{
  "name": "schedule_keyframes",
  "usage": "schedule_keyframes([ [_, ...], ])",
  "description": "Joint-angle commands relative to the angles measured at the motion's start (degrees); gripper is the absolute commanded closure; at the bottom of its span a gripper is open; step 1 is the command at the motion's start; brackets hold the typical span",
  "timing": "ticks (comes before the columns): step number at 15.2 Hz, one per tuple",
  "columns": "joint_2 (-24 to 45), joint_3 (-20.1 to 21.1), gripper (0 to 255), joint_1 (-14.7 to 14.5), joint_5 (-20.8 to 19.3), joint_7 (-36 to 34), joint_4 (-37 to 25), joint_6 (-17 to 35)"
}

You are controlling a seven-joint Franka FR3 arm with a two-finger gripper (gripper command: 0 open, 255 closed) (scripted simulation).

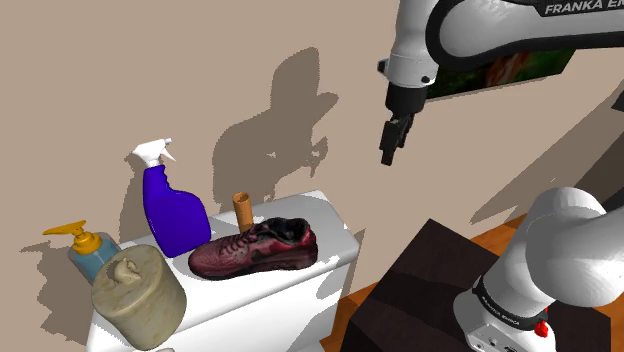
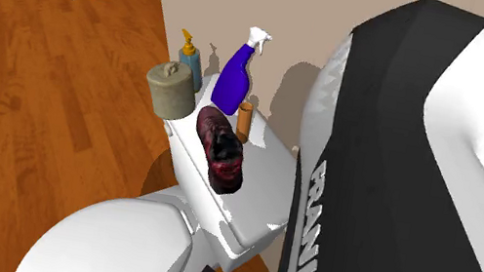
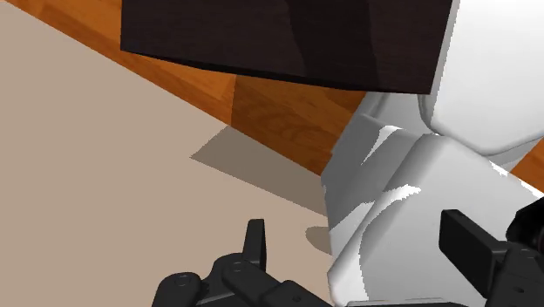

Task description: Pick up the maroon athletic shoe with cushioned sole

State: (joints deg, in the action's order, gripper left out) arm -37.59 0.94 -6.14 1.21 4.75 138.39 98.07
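Pincer [image 1: 388,156] is up in the air, fingers [image 3: 255,241] spread, nothing between them. Maroon shoe [image 1: 255,250] is well below the pincer, off toward the shoulder view's left, lying on its sole on the white tabletop [image 1: 325,215]. Past the shoe from the pincer: blue spray bottle [image 1: 175,215], brown cylinder [image 1: 241,210], pump bottle [image 1: 90,252], beige jar [image 1: 138,296].

**Bright, even light, hard shadows**

Shadows fall to the shoulder view's left: the arm [image 1: 470,35] and the spray bottle [image 1: 172,215] each cast a hard-edged grey shape on the beige wall [image 1: 80,80]. The white top [image 1: 325,215] glares, nearly washed out; the maroon shoe [image 1: 255,250] is dark in its hollows
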Motion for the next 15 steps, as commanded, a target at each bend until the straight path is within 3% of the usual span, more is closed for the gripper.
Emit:
schedule_keyframes([
  [1,3.24,1.93,0,-1.71,1.16,-0.57,-1.97,0.91],
  [15,22.33,13.83,0,-10.84,4.36,-3.3,-14.75,5.07],
])
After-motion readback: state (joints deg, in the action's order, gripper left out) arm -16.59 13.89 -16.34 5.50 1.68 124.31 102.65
